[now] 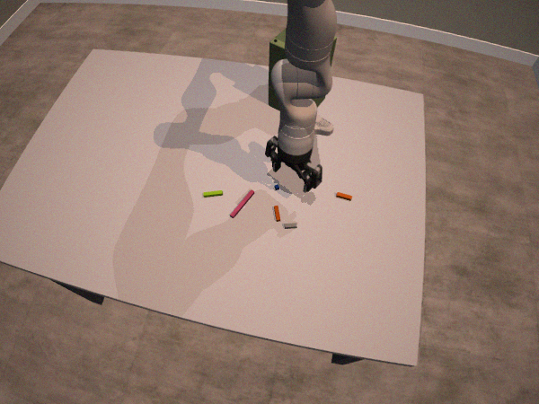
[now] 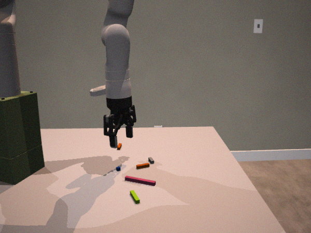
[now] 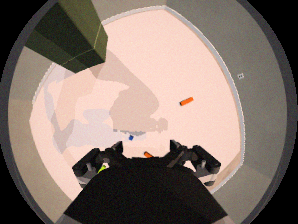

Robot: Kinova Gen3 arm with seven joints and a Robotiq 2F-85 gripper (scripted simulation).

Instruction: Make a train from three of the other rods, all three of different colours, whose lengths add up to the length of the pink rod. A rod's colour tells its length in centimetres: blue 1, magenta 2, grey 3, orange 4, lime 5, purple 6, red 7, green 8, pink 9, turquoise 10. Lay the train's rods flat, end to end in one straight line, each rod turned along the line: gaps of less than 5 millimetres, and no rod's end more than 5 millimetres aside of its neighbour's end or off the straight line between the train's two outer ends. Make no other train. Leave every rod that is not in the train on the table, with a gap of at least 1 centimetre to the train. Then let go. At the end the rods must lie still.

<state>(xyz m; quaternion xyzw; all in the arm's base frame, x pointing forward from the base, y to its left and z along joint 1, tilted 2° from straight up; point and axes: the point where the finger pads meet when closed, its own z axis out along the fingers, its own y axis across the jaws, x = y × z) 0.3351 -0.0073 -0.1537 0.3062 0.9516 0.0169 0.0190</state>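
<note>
The pink rod point(image 1: 242, 203) lies slantwise on the table, also in the exterior view point(image 2: 140, 180). A lime rod point(image 1: 212, 193) lies to its left. A small blue rod point(image 1: 277, 187) lies near my gripper. One orange rod point(image 1: 277, 213) lies next to a grey rod point(image 1: 290, 225). A second orange rod point(image 1: 344, 196) lies apart at the right. My gripper point(image 1: 294, 172) is open and empty, hovering above the table just right of the blue rod point(image 2: 118, 168). In the wrist view I see the blue rod point(image 3: 131, 137) and both orange rods point(image 3: 186, 102) point(image 3: 148, 155).
The green arm base point(image 2: 18, 134) stands at the back of the table. All rods lie apart from each other in the table's middle area.
</note>
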